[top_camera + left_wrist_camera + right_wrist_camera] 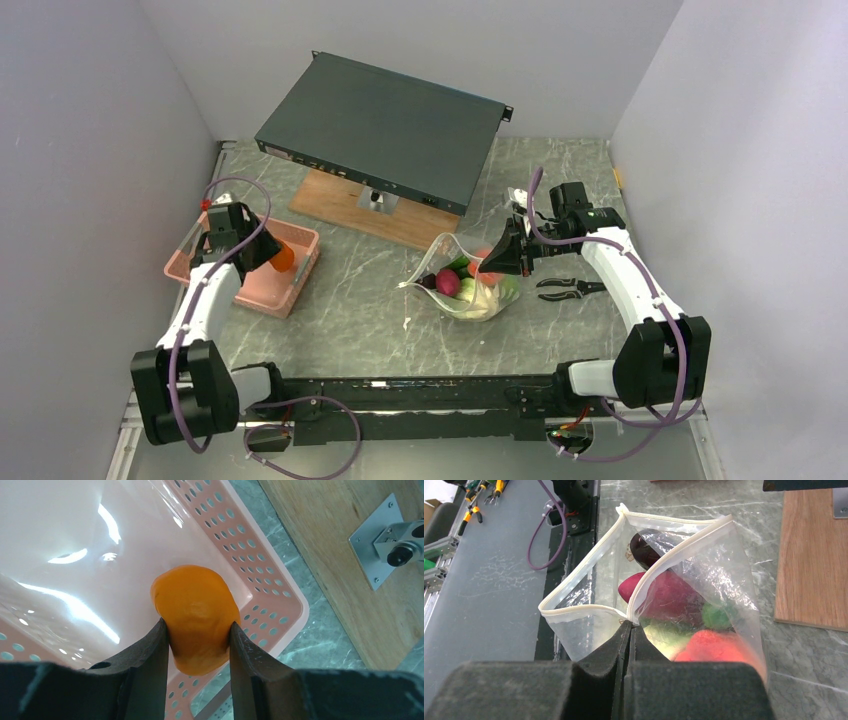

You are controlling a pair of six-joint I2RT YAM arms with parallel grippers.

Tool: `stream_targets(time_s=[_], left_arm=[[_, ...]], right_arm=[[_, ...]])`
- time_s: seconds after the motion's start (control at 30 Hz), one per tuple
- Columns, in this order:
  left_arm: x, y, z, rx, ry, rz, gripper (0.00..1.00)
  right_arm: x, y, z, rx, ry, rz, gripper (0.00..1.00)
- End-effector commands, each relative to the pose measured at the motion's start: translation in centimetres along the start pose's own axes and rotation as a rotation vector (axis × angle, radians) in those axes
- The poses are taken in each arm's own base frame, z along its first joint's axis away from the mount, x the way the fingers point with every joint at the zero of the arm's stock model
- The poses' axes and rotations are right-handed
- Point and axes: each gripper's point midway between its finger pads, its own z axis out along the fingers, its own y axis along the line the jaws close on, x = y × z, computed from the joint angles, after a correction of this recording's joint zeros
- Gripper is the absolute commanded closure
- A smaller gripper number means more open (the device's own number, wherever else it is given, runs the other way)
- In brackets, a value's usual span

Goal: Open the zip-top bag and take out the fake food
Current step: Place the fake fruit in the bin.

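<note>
Step in hand: removing the fake food (pixel 450 283), judged part-way. The bag mouth is open and one piece is out.
Left tool (pixel 197 630): pinching a lumpy orange fake food piece between both fingers, over the inside of a pink perforated plastic basket (pixel 270 580) and near its corner wall.
Right tool (pixel 630 630): pressed together on the white zip rim of the clear crinkly zip-top bag (pixel 719 565), whose mouth gapes directly ahead of the fingertips. The bag sits on the grey marbled worktop (pixel 804 655).
Bag contents: a dark purple piece (pixel 644 550) lies farthest from the right tool. A red-pink fruit (pixel 664 595) lies nearer, with green (pixel 716 615) and red-orange (pixel 709 647) pieces closest, to its right.
Next move calls for: spreading the left tool to drop the piece into the basket, then taking that tool to the open mouth and entering between the rims, clear of the right tool's pinch.
Risk: the floppy bag may sag shut if that pinch slips.
</note>
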Motion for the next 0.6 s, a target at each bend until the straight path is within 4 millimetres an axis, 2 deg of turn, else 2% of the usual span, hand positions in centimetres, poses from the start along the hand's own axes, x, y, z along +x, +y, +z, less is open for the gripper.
stream_targets(time_s=[0.0,0.3,0.43,0.57], left_arm=[[-0.9,-1.0,0.5,0.042,-0.011,-0.076,0.79],[-0.2,-1.1,1.7,0.045,0.033,-0.145,0.64],[-0.2,-1.2,2.1,0.042,0.047,-0.166,0.54],[-0.1,-1.3,2.4,0.036,0.073,-0.177,0.40]], right_arm=[[-0.1,-0.2,-0.1,0.006,-0.008,-0.029,1.00],[-0.1,-0.3,-0.2,0.010,-0.009,-0.028,1.00],[-0.1,-0.3,-0.2,0.011,-0.009,-0.029,1.00],[-0.1,-0.3,-0.2,0.012,-0.011,-0.029,1.00]])
